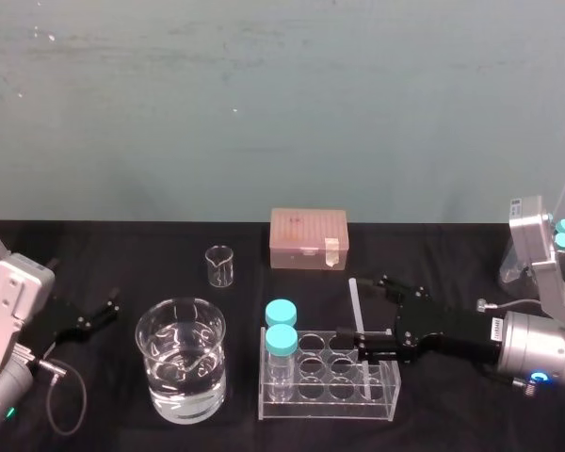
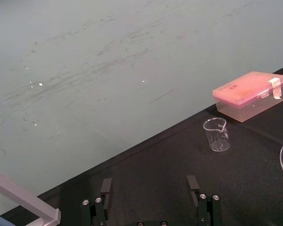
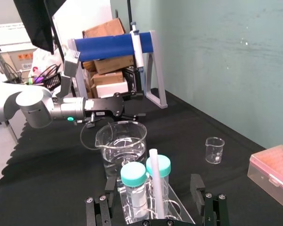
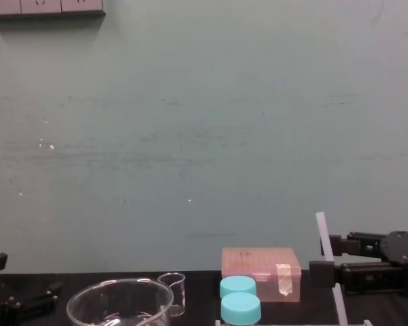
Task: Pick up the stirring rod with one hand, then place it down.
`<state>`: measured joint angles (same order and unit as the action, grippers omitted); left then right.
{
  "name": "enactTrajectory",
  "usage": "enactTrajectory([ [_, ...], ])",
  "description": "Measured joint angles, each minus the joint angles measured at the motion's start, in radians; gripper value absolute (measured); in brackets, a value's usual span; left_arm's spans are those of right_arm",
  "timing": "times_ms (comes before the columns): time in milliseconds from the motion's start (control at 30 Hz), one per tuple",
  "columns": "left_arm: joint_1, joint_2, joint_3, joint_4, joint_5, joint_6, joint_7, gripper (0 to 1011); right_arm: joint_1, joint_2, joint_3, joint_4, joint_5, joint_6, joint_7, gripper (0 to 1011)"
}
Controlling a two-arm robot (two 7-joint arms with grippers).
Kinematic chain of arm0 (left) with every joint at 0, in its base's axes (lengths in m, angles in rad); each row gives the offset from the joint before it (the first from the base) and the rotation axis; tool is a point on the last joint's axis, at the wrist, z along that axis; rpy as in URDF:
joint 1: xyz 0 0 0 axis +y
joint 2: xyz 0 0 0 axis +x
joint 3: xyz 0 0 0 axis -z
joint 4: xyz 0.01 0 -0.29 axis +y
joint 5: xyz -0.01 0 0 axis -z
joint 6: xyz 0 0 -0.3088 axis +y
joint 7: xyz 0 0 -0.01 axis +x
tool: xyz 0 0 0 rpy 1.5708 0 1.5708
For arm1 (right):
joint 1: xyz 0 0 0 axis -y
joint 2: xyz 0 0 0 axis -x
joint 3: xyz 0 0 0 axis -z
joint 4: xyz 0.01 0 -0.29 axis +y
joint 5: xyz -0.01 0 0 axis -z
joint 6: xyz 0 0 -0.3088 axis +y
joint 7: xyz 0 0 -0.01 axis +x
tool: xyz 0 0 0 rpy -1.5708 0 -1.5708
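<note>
The stirring rod (image 1: 355, 294) is a thin whitish stick standing tilted in the clear rack (image 1: 388, 400), its top leaning toward the left. My right gripper (image 1: 363, 313) reaches in from the right and is open, one finger on each side of the rod. In the right wrist view the rod (image 3: 154, 174) rises midway between the two fingers (image 3: 197, 190), with a gap on both sides. The chest view shows the rod (image 4: 324, 238) crossing between the right gripper's fingers. My left gripper (image 1: 94, 318) rests open at the table's left, away from the rod.
Two blue-capped bottles (image 1: 281, 328) stand at the rack's left end. A large beaker of water (image 1: 181, 363) sits left of the rack, a small empty beaker (image 1: 220, 266) behind it, and a pink box (image 1: 308, 238) at the back centre.
</note>
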<state>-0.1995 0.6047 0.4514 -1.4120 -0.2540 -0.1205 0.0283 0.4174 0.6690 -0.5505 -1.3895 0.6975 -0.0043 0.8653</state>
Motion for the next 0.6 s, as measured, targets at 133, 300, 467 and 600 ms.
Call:
enactTrajectory([
  [133, 0.000, 0.000, 0.000, 0.000, 0.000, 0.000, 0.000, 1005, 0.000, -0.002, 0.000, 0.003, 0.001, -0.002, 0.000, 1002],
  [300, 0.000, 0.000, 0.000, 0.000, 0.000, 0.000, 0.000, 1005, 0.000, -0.001, 0.000, 0.001, 0.002, -0.002, 0.001, 1002],
  [467, 0.000, 0.000, 0.000, 0.000, 0.000, 0.000, 0.000, 1005, 0.000, 0.000, 0.000, 0.000, 0.002, -0.001, 0.001, 970],
  [600, 0.000, 0.000, 0.000, 0.000, 0.000, 0.000, 0.000, 1005, 0.000, 0.000, 0.000, -0.001, 0.002, -0.001, 0.001, 890],
])
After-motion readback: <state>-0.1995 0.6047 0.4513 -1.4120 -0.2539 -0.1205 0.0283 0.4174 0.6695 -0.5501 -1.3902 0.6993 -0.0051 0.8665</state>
